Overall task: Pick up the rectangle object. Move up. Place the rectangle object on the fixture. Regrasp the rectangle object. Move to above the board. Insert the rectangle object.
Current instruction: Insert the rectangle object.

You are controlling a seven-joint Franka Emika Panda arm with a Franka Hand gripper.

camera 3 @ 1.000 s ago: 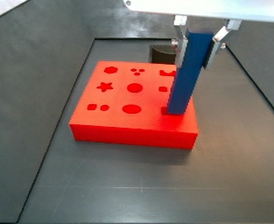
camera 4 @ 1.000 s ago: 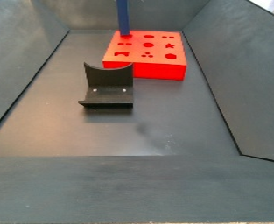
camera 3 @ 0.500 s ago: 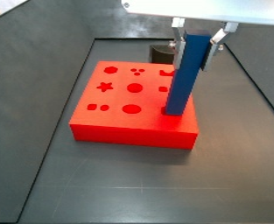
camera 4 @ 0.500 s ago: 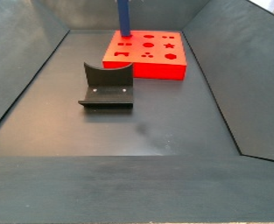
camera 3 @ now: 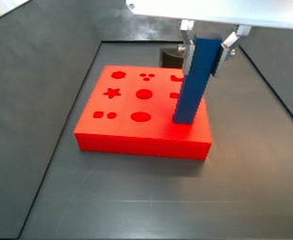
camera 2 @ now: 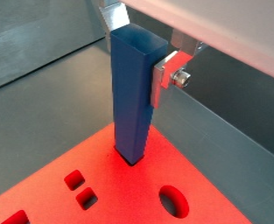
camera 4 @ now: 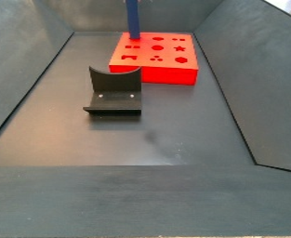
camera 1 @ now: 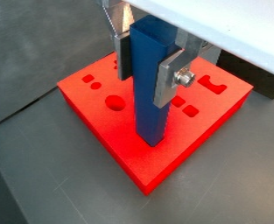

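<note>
Upright rectangle object (camera 3: 195, 80) between gripper (camera 3: 212, 42) fingers (camera 1: 172, 76)

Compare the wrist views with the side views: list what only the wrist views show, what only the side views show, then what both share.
Only the wrist views: the tool up close, its silver fingers clamped on the upper part of the rectangle object.

Only the side views: the whole fixture standing on the dark floor, apart from the board, with nothing on it.

Both: the upright blue rectangle object with its lower end at the red board near one edge, and the board's shaped holes.
</note>
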